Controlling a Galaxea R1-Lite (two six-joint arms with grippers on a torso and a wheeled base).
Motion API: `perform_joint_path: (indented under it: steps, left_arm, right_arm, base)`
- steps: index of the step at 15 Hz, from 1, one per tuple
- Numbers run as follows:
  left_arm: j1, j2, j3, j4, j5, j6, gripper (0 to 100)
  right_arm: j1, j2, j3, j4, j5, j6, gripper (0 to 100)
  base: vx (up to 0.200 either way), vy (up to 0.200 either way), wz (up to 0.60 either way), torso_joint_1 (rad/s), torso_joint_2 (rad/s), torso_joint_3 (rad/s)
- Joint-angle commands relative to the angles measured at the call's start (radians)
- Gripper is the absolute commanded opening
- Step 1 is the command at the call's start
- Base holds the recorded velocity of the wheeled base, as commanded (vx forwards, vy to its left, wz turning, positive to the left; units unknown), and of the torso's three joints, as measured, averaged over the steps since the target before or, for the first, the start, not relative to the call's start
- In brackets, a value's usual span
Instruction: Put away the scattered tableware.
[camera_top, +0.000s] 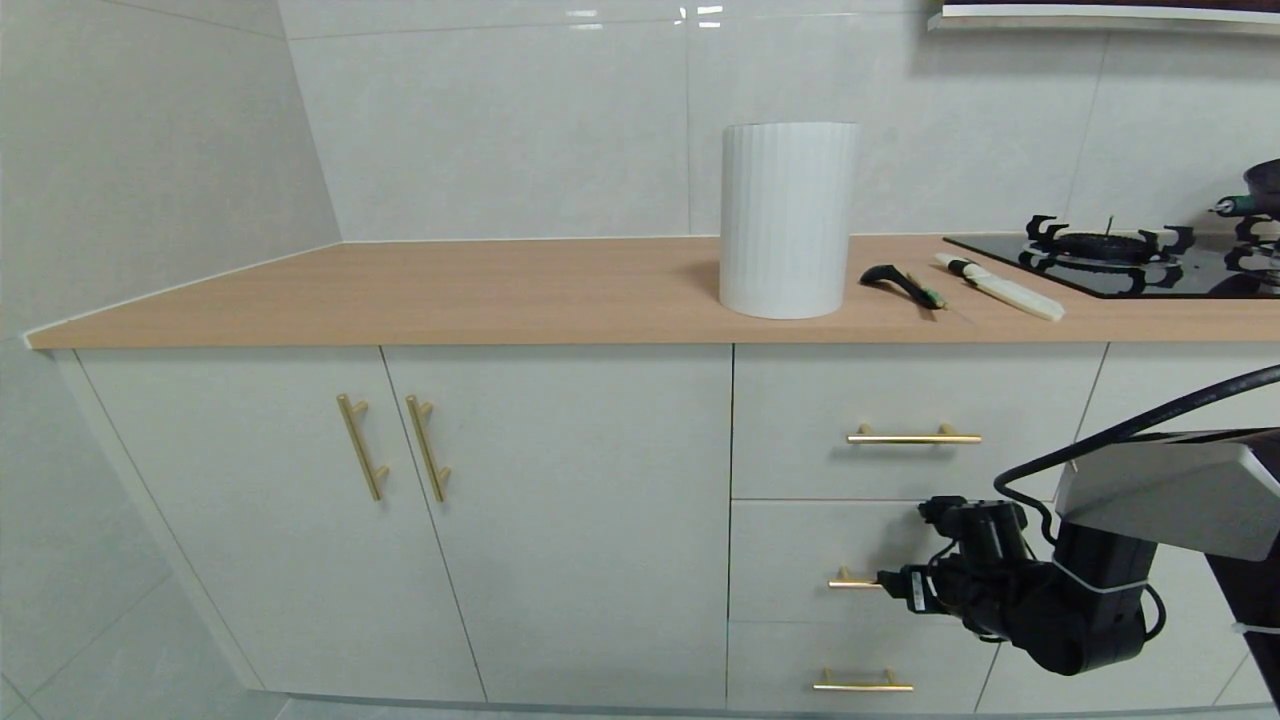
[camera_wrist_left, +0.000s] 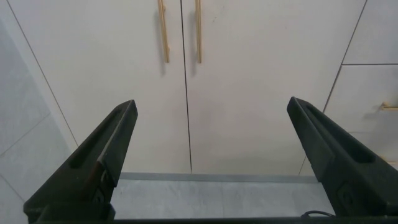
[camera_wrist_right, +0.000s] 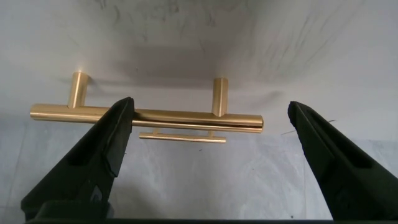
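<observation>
tableware: two slim utensils lie flat on the tabletop toward its right end, nearer the front edge than the wall; a black-handled utensil (camera_top: 900, 285) and, just beside it, a white utensil (camera_top: 1000, 287), both pointing slantwise
what they are: i can't tell for sure; they look like a small knife or peeler and a pale knife
handling: by my guess light, stiff and thin; lying flat, they give little height to pinch, and the smooth white one could slip or spin
where to hold: across the thicker handle end of each, away from any blade, squeezing from the two long sides
neighbours: a tall white ribbed holder (camera_top: 788, 220) stands upright just to their left; the black hob (camera_top: 1120, 262) sits close on the other side
right end effector (camera_wrist_right: 209, 106): down in front of the drawers, fingers spread wide, close up to the middle drawer handle (camera_wrist_right: 149, 116) and not closed on it
left end effector (camera_wrist_left: 211, 109): fingers spread wide with nothing in them, low, facing the cabinet doors (camera_wrist_left: 249, 93)
step in hand: likely opening the middle drawer to make a place for the utensils
risk: a crooked pull could slide off the round handle
</observation>
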Motion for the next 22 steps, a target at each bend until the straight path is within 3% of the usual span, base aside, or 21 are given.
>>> perform_joint_path:
  steps: [1,7,12,13,17,22]
  left_arm:
    - [0.000,0.000,0.000,0.000,0.000,0.001,100]
    - [0.000,0.000,0.000,0.000,0.000,0.001,100]
    - [0.000,0.000,0.000,0.000,0.000,-0.001,100]
    - [0.000,0.000,0.000,0.000,0.000,0.001,100]
    - [0.000,0.000,0.000,0.000,0.000,-0.001,100]
    - [0.000,0.000,0.000,0.000,0.000,0.001,100]
  right_arm:
    - [0.001,-0.005,-0.001,0.014,-0.007,-0.001,100]
    - [0.020,-0.013,-0.009,0.048,-0.033,0.000,100]
    - [0.035,-0.137,0.126,0.057,-0.047,-0.009,100]
    - [0.038,-0.189,0.151,0.089,-0.042,-0.011,100]
    - [0.106,-0.591,0.161,0.495,-0.034,-0.008,100]
    - [0.158,-0.796,0.141,0.541,-0.045,0.028,100]
  base:
    - [0.000,0.000,0.00,0.000,0.00,0.000]
    - [0.000,0.000,0.00,0.000,0.00,0.000]
    - [0.000,0.000,0.00,0.000,0.00,0.000]
    - [0.000,0.000,0.00,0.000,0.00,0.000]
    - [0.000,0.000,0.00,0.000,0.00,0.000]
    - [0.000,0.000,0.00,0.000,0.00,0.000]
